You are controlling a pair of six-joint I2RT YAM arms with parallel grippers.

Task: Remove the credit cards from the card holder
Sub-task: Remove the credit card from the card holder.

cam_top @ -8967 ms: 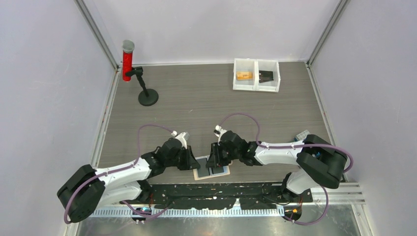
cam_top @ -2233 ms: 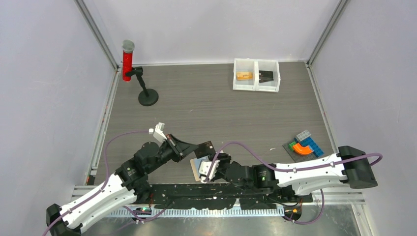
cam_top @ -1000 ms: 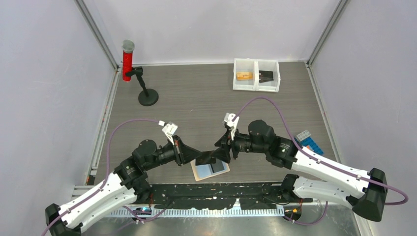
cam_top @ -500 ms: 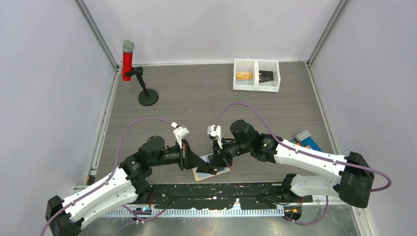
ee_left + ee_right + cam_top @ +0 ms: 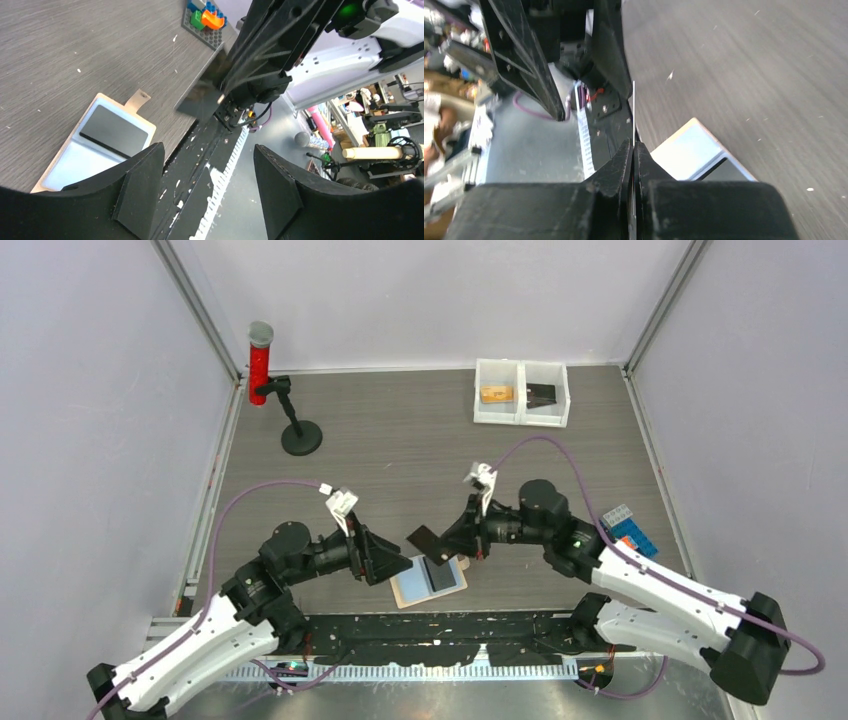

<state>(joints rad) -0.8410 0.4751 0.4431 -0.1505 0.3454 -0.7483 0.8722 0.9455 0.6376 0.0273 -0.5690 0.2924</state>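
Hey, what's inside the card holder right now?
One dark card sits in one half of the open card holder; the other half shows only grey-blue lining. Any cards beneath it would be hidden. A second card is pinched in the right gripper, outside it.

Enclosed bench with pale walls.
Lilac-grey walls (image 5: 420, 300) close in three sides of a grey wood-grain table (image 5: 400, 445); aluminium posts (image 5: 201, 308) rise at the back corners, a metal rail (image 5: 400, 672) runs along the near edge. Light is even.
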